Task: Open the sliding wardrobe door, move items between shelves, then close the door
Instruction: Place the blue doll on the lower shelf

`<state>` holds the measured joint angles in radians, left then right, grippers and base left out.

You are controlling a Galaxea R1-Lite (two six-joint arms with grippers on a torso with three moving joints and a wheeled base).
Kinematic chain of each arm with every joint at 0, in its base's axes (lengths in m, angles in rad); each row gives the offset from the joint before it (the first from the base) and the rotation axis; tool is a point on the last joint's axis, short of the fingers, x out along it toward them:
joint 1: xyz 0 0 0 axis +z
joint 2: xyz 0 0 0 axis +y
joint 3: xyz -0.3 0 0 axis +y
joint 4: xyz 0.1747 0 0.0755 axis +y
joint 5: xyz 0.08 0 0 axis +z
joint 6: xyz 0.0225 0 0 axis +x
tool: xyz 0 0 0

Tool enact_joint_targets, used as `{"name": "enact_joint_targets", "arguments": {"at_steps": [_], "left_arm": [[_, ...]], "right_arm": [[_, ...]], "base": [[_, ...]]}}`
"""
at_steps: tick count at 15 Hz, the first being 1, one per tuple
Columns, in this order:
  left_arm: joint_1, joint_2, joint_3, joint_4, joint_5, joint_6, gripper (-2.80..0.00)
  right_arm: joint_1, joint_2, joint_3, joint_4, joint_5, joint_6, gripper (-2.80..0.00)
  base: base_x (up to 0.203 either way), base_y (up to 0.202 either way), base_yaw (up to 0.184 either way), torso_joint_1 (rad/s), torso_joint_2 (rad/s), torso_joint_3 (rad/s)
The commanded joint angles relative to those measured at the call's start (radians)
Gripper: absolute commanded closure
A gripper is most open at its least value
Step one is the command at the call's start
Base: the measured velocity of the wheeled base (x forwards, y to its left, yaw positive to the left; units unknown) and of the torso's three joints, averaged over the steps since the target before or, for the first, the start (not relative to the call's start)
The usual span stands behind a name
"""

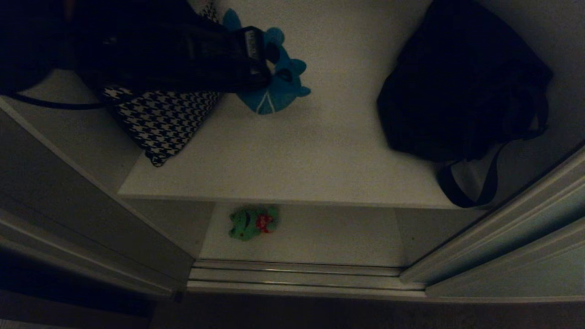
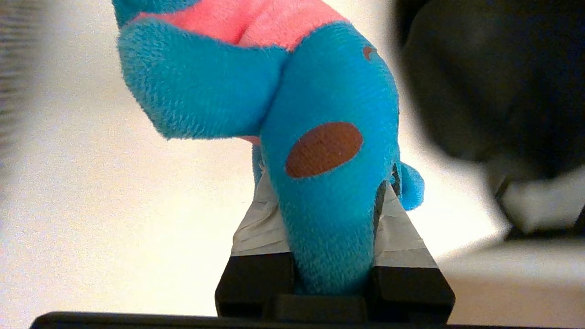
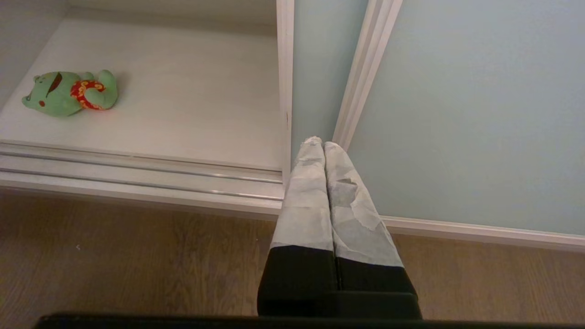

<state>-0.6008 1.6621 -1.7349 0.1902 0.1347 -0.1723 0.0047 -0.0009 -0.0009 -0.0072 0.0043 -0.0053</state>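
Observation:
My left gripper reaches in from the upper left over the upper shelf and is shut on the blue plush toy. In the left wrist view the taped fingers squeeze the toy's blue body, with its pink top further out. The green plush toy with a red patch lies on the lower shelf; it also shows as the green toy in the right wrist view. The sliding wardrobe door stands slid aside at the right. My right gripper hangs low before it, shut and empty.
A houndstooth cushion lies on the upper shelf under my left arm. A black strapped bag fills that shelf's right side. Metal floor tracks run along the wardrobe's front edge, with wooden floor before them.

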Motion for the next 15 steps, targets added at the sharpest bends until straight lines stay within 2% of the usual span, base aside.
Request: {"name": "enact_joint_targets", "arguments": {"at_steps": [1,3,4,6,8,10,15], "left_arm": [[0.021,-0.238,0.147,0.014,0.000,0.057,0.00],[0.094,-0.423,0.365,0.027,-0.005,0.140,0.00],[0.169,-0.516,0.482,0.030,-0.021,0.174,0.00],[0.353,-0.711,0.694,0.030,-0.099,0.217,0.00],[0.478,-0.916,0.853,0.034,-0.182,0.232,0.00],[0.524,-1.100,1.005,0.030,-0.210,0.242,0.00],[0.575,-1.499,1.400,0.030,-0.170,0.228,0.00]], "right_arm": [[0.001,0.001,0.000,0.000,0.000,-0.001,0.00],[0.000,0.001,-0.001,0.000,0.000,-0.001,0.00],[0.001,0.001,0.001,0.000,0.000,-0.001,0.00],[0.001,0.001,0.001,0.000,0.000,-0.001,0.00],[0.001,0.001,0.000,0.000,0.000,-0.001,0.00],[0.001,0.001,-0.001,0.000,0.000,-0.001,0.00],[0.000,0.001,-0.001,0.000,0.000,-0.001,0.00]], "base": [[0.000,0.000,0.000,0.000,0.00,0.000],[0.000,0.000,0.000,0.000,0.00,0.000],[0.000,0.000,0.000,0.000,0.00,0.000],[0.000,0.000,0.000,0.000,0.00,0.000],[0.000,0.000,0.000,0.000,0.00,0.000],[0.000,0.000,0.000,0.000,0.00,0.000],[0.000,0.000,0.000,0.000,0.00,0.000]]}}
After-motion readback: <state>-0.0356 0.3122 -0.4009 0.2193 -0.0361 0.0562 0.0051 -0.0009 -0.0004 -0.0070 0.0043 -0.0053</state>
